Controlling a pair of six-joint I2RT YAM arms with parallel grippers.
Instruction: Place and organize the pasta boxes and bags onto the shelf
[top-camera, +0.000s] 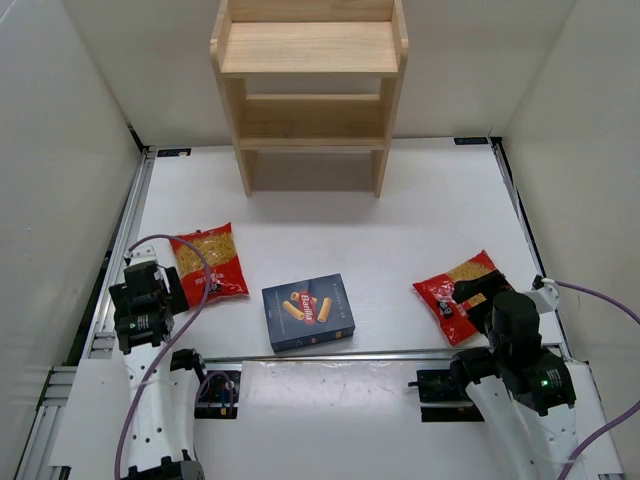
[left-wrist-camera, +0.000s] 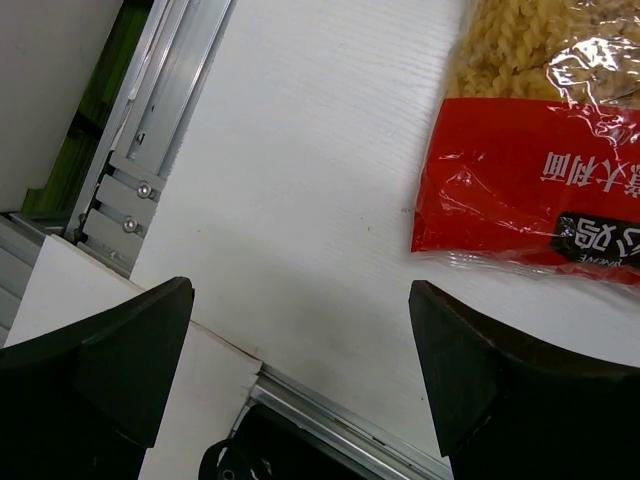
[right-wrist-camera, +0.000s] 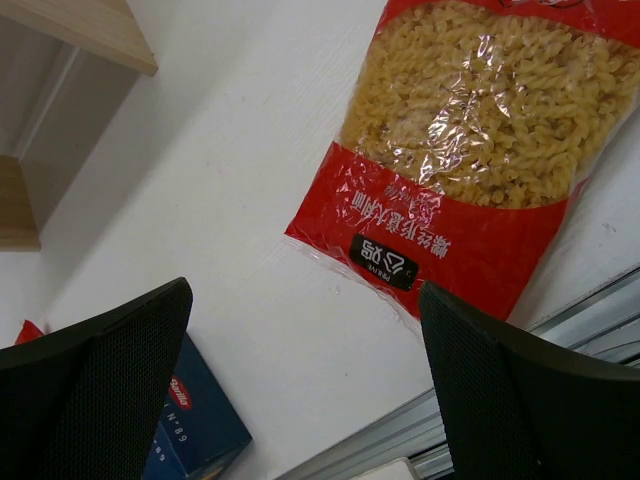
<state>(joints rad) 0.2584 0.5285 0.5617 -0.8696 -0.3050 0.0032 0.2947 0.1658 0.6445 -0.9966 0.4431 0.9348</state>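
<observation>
Red bags (top-camera: 209, 262) (top-camera: 445, 292): two; blue box (top-camera: 308, 311): one; shelf (top-camera: 310, 48), perhaps three-tiered: one.

The box (top-camera: 308, 312) is dark blue, w/ a red oval logo and yellow pasta tubes on the front. The left bag (top-camera: 209, 262) and the right bag (top-camera: 445, 292) are red, w/ a clear part showing yellow spiral pasta, plus white characters and a black label. The shelf (top-camera: 310, 47) is light natural wood. The table (top-camera: 400, 220) is white. The left gripper (left-wrist-camera: 300, 300) and the right gripper (right-wrist-camera: 305, 295) are black.
</observation>
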